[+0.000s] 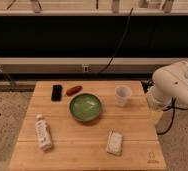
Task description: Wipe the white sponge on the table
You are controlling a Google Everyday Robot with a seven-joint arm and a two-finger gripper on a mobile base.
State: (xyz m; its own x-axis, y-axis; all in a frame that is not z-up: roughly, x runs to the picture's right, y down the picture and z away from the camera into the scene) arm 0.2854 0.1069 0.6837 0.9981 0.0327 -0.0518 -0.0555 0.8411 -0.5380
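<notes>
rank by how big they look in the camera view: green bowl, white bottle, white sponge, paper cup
1. green bowl
2. white bottle
3. white sponge and paper cup: about alike, and the cup sits farther back, so unranked
gripper: faintly visible below the arm, over the table right edge

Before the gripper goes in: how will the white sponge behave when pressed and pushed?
The white sponge lies flat and thin on the table, so it will likely slide, not roll or tip. It looks like a soft pad, so it is probably light and may buckle if pushed edge-on. The gripper is faintly visible below the arm, over the table's right edge.
</notes>
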